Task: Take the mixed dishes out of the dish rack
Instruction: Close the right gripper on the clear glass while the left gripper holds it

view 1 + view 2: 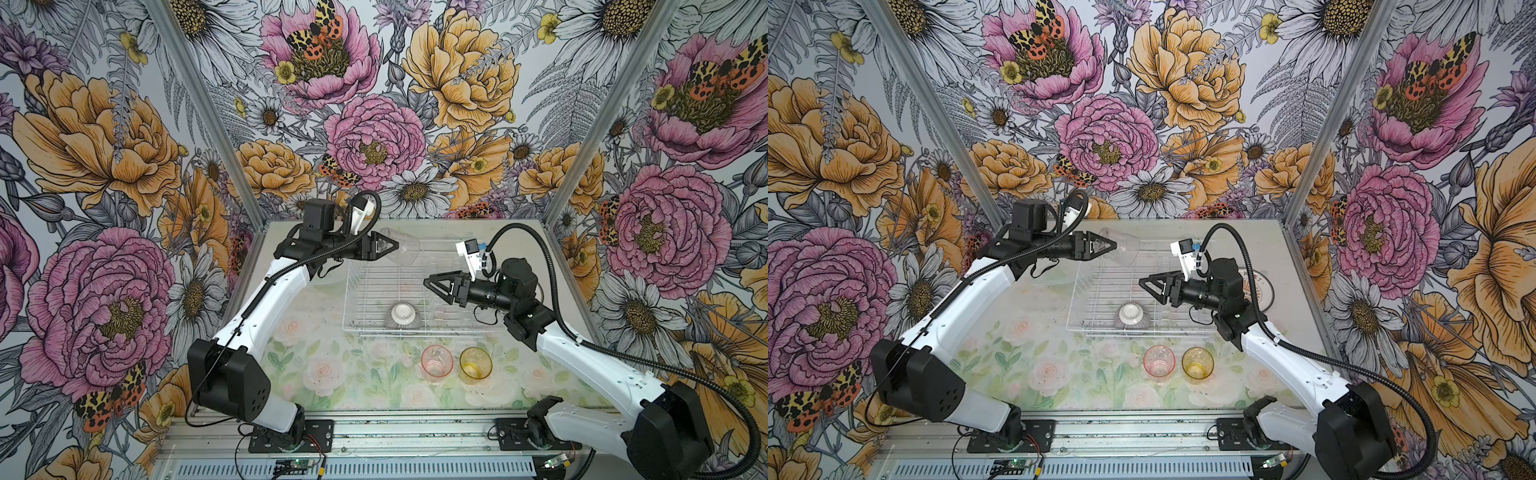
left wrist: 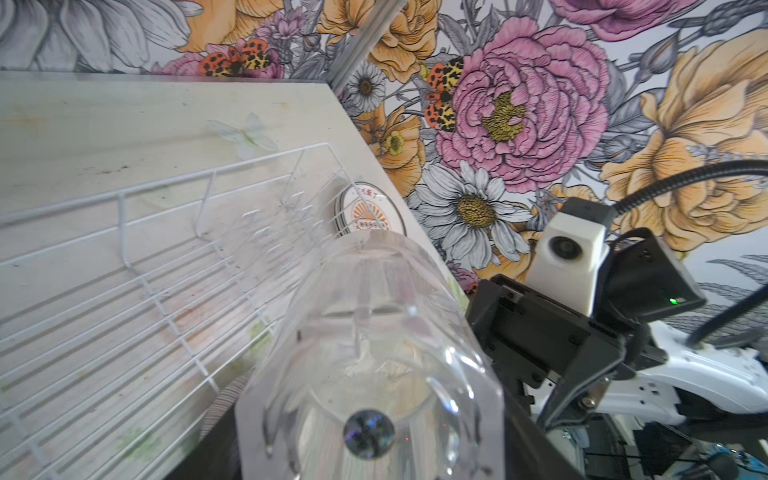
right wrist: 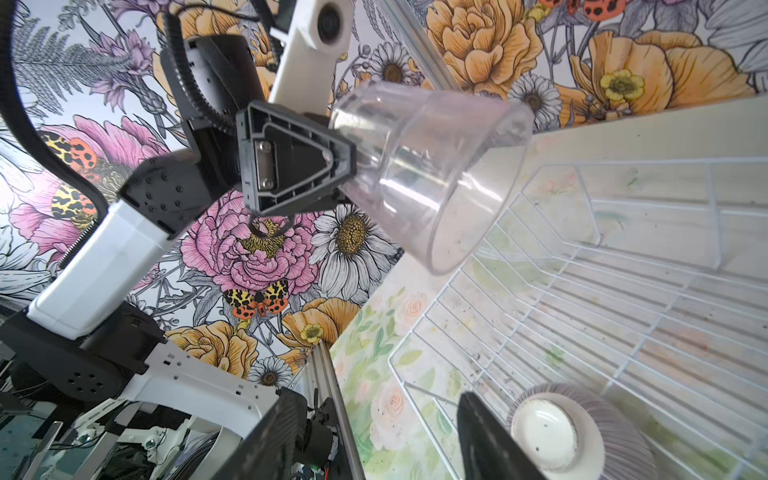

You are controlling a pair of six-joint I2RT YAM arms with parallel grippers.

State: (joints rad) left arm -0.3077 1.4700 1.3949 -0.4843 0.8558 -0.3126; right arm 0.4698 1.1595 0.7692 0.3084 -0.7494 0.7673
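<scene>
Tumbler (image 1: 409, 249), clear, pinched by its base in left hand (image 1: 395, 248) above 11 o'clock corner of dish rack (image 1: 374, 291), long axis 9-to-3, mouth toward 3. Right hand (image 1: 430, 284) spread and empty at its 4 o'clock, upturned bowl (image 1: 402, 316) at rack's 6 o'clock edge. Probably bound for tabletop (image 1: 324, 365) at 6, beside pink tumbler (image 1: 436, 361) and amber tumbler (image 1: 476, 362); rack's near wall between.

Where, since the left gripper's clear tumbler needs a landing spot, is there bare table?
Widest bare table lies left of the pink tumbler, between the dish rack and the table's near edge. A smaller patch lies right of the amber tumbler. Crowded: the two tumblers stand close together, plates lie right of the rack, and an upturned bowl sits inside its front.
</scene>
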